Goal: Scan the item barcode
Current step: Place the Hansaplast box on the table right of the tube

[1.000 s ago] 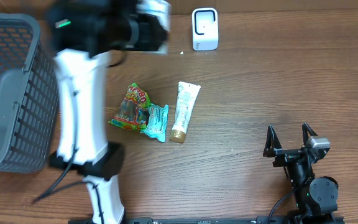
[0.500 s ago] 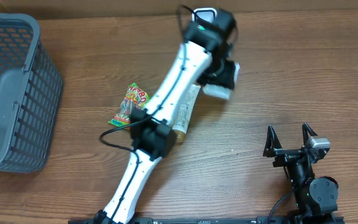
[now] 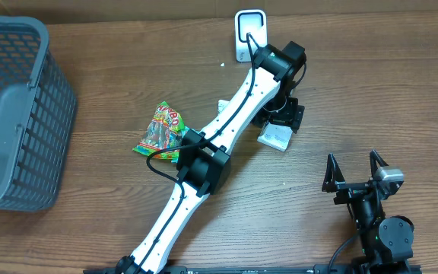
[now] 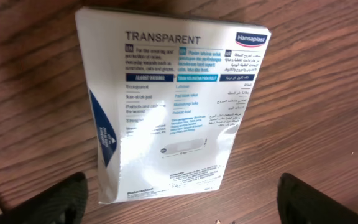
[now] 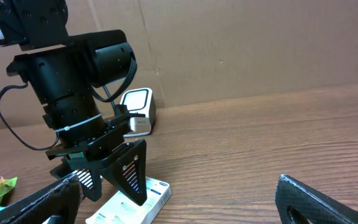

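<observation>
The item, a white plaster box [image 3: 274, 138], lies flat on the wooden table with its printed face up [image 4: 173, 106]. My left gripper [image 3: 284, 116] hangs just above it, open, with both fingers spread wider than the box and touching nothing [image 4: 179, 213]. From the right wrist view, the left fingers [image 5: 131, 176] straddle the box [image 5: 132, 204]. No barcode shows on the face I see. The white scanner [image 3: 250, 34] stands at the table's back edge, behind the box [image 5: 137, 109]. My right gripper [image 3: 352, 164] rests open near the front right, empty [image 5: 179, 206].
A grey mesh basket [image 3: 14, 114] stands at the far left. A colourful candy bag [image 3: 160, 129] lies mid-table, and a white tube [image 3: 223, 106] peeks out from under the left arm. A cardboard wall [image 5: 241, 43] backs the table.
The left arm swung from the basket side to the right with the white box, lowered it onto the table in front of the scanner, and its jaws opened. The right arm stayed still.
</observation>
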Tool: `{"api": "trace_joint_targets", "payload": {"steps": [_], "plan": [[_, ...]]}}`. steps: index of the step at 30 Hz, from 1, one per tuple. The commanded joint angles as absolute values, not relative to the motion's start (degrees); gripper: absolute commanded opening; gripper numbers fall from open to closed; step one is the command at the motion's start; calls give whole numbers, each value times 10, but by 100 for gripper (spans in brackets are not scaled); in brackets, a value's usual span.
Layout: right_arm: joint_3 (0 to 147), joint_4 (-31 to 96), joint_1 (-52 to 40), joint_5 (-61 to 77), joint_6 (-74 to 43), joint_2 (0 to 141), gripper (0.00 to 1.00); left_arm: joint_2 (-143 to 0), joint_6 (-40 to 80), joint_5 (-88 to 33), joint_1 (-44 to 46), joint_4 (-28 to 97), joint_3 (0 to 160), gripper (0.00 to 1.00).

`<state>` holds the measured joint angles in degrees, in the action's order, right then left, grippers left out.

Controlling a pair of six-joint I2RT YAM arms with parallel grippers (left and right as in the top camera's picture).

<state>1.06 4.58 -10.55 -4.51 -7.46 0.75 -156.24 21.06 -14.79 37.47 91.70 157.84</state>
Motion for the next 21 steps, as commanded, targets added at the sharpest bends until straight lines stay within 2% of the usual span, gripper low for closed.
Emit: {"api": "trace_joint_targets", "payload": {"steps": [1,3,10,21], "plan": [[5,43,-108,-49,-72,3,100,-1558,215,-150,372,922,1584,96],[5,43,-108,-49,-72,3,100,-1554,215,-149,371,930,1592,100],[5,43,-108,-49,-72,3,100,-1503,214,-116,359,968,1694,100],[5,43,-108,-49,-72,3,100,-1299,149,-76,306,968,1708,100]]}}
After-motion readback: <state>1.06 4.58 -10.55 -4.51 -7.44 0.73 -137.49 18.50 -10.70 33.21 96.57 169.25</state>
